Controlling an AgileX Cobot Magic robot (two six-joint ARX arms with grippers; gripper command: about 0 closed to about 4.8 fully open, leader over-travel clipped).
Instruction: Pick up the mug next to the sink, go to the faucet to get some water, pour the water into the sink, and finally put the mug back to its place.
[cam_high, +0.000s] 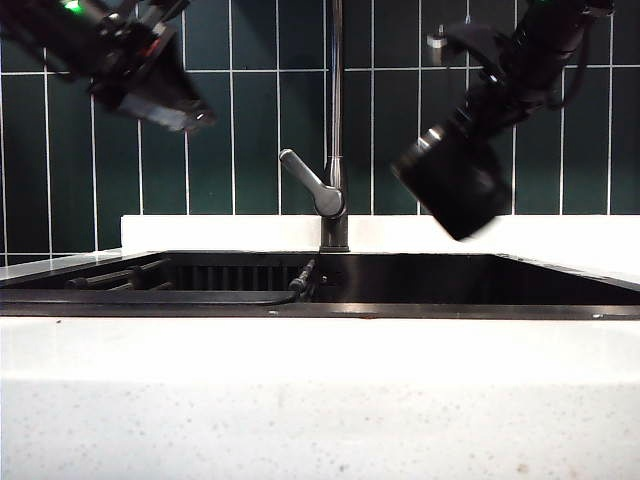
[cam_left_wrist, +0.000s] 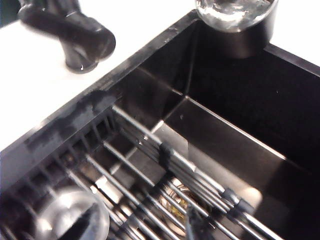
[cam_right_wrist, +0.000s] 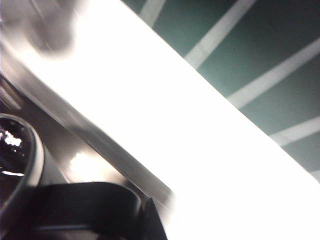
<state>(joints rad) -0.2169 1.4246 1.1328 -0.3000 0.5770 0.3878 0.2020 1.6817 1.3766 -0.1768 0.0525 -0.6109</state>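
My right gripper (cam_high: 482, 112) hangs high on the right, shut on the black mug (cam_high: 455, 185). The mug is tilted, with its silver rim up and to the left, to the right of the faucet (cam_high: 337, 120) and above the sink's (cam_high: 450, 280) back edge. In the right wrist view the mug's rim (cam_right_wrist: 20, 165) and black handle (cam_right_wrist: 90, 202) fill the corner by that gripper (cam_right_wrist: 145, 220); bright glints show inside the mug. My left gripper (cam_high: 165, 100), blurred, is up at the far left. Its fingers (cam_left_wrist: 70, 220) stand partly open over the sink's rack (cam_left_wrist: 165, 165), holding nothing.
The faucet's grey lever (cam_high: 310, 183) sticks out to the left of the pipe. A white ledge (cam_high: 560, 232) and green tiled wall run behind the sink, and white countertop (cam_high: 320, 400) lies in front. The dark blurred shape (cam_left_wrist: 75, 35) behind the sink's back edge in the left wrist view is the faucet.
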